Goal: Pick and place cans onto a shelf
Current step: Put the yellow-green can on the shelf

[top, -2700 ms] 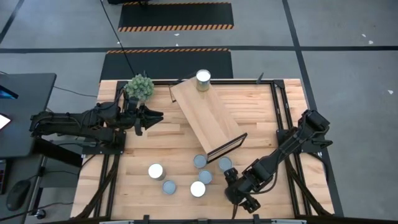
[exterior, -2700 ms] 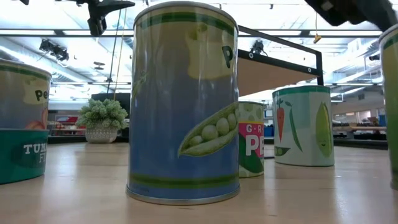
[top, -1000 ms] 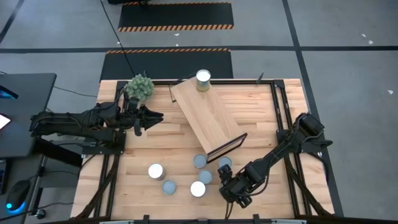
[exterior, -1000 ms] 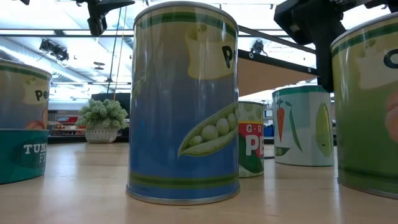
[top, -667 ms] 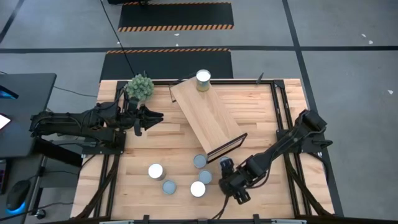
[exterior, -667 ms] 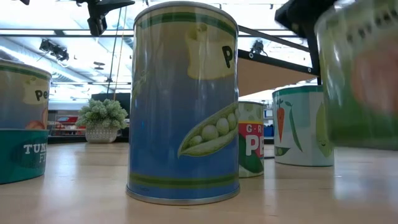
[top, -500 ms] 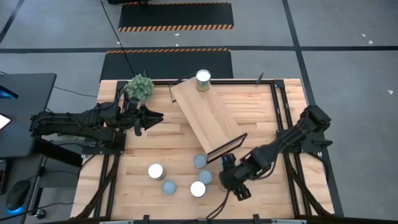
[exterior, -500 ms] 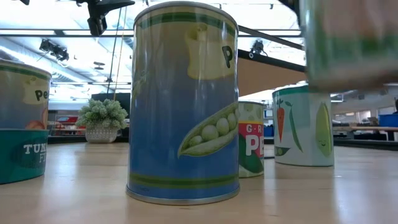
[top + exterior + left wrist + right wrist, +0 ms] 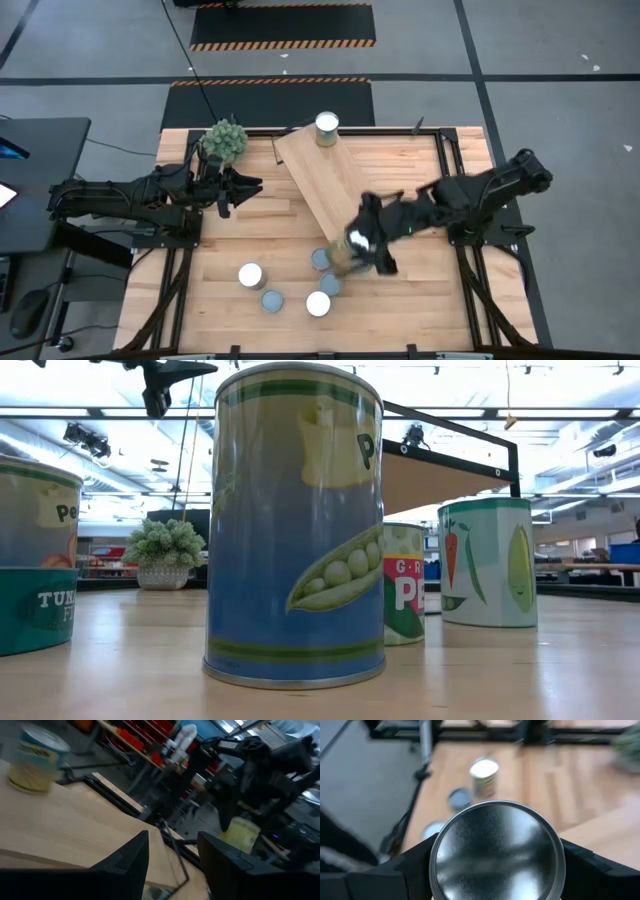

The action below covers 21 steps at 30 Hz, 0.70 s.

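A can (image 9: 497, 850) sits clamped between the two dark fingers of the right gripper (image 9: 362, 243), its round silvery top facing that wrist's camera. From above, this gripper and its can are blurred over the near, dark-framed end of the shelf (image 9: 330, 185), raised off the table (image 9: 420, 300). The left wrist's camera catches the same can farther off as a pale yellow-green cylinder (image 9: 239, 832) hanging from the right arm.

A second can (image 9: 327, 128) stands on the far end of the shelf. Four more stand on the table by the shelf's near end: one (image 9: 321, 260) just beside the frame, one (image 9: 329, 284) close in front of it, a white-topped one (image 9: 318, 304) and a bluish one (image 9: 271, 300), with another white-topped can (image 9: 250, 275) a little apart to the left.

The left gripper (image 9: 250, 187) rests over the table near the green plant ball (image 9: 224, 139), fingers spread and holding nothing.
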Motion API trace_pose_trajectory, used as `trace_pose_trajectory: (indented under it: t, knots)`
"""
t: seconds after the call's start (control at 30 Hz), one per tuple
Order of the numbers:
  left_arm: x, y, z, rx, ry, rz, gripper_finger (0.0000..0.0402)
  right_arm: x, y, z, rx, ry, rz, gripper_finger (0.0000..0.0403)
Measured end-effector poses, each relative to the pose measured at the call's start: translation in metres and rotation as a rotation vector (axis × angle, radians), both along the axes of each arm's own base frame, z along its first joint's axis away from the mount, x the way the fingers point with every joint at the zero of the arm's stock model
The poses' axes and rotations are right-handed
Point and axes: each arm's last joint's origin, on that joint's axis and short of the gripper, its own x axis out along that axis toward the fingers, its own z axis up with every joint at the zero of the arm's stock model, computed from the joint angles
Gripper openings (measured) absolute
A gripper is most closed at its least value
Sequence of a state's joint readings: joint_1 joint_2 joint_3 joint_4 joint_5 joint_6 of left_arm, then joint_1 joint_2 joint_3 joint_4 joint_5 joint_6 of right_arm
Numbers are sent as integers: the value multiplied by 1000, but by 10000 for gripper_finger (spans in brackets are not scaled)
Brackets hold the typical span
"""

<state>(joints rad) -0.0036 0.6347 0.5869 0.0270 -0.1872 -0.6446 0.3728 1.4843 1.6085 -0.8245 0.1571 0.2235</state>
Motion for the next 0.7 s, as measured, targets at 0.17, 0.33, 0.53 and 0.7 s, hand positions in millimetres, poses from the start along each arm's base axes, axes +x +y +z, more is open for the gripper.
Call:
trace_pose_trajectory:
  t: [0.17,0.33,0.53,0.7]
  knots:
    - [0,2,0,59,12,72,174,5,-36,9,-38,-38,-135,321]
    - [-1,5,0,105,26,158,174,10,-73,6,-78,-8,-299,321]
    - [-2,7,0,141,42,256,174,15,-122,-1,-122,52,-467,321]
    - [-3,9,1,162,49,308,174,23,-165,-9,-50,160,-520,321]
